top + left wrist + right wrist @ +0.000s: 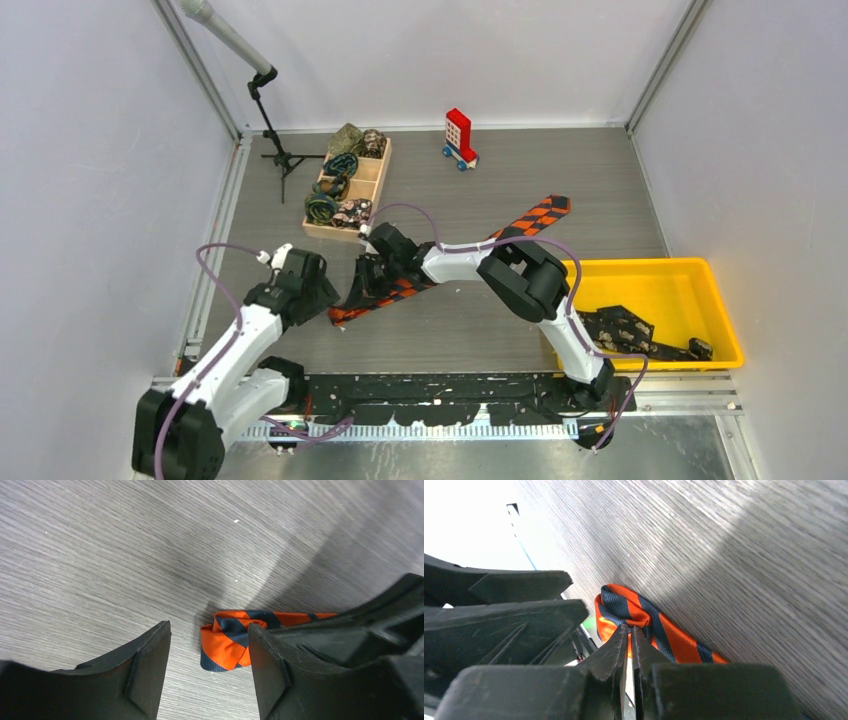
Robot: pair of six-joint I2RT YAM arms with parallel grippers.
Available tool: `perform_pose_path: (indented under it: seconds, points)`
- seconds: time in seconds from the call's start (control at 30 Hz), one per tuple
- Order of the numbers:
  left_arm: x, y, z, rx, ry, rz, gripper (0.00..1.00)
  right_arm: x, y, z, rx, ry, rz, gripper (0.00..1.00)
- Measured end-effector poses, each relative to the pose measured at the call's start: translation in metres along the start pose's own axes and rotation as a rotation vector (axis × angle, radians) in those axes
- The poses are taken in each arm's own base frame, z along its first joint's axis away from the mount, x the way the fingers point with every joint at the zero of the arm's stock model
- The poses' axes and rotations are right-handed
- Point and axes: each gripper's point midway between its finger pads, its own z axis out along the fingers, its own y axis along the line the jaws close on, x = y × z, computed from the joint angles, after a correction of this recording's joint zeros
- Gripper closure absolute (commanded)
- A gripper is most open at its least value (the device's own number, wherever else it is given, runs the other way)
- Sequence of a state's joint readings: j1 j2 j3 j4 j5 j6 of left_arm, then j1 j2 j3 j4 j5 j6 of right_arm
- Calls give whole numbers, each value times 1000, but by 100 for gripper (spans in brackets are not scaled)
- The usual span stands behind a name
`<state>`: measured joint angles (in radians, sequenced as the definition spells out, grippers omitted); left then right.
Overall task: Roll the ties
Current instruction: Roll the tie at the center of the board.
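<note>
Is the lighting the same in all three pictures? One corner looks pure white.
Right wrist view: the upper left corner is blown out to white, and a broad shadow darkens the table beside the orange tie. Left wrist view: a soft diagonal shadow crosses the table past the tie. Top view: evenly lit and sharp.

The right gripper (630,630) has its fingers pressed almost together, their tips pinching the looped end of the tie (674,642). The orange, dark-striped tie lies on the grey table (749,555).
</note>
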<state>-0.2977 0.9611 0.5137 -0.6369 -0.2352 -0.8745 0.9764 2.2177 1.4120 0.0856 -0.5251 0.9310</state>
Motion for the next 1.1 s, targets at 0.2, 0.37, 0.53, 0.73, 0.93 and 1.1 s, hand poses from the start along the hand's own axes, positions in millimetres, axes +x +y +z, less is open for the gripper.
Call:
perform_pose_path:
  seconds: [0.2,0.37,0.53,0.73,0.93,1.1]
  points:
    - [3,1,-15,121,-82,-113,42,1,0,0,1,1,-10,88]
    - [21,8,-9,151,-58,-181,46,1,0,0,1,1,-13,88]
    - [36,13,-1,142,-16,-226,51,1,-1,0,1,1,-14,88]
    - [35,5,3,172,-19,-274,58,1,-1,0,1,1,-17,88]
    - [33,2,6,185,-27,-304,71,1,-1,1,1,1,-17,88]
    - [34,2,9,184,-27,-319,81,1,-1,2,-1,2,-17,88]
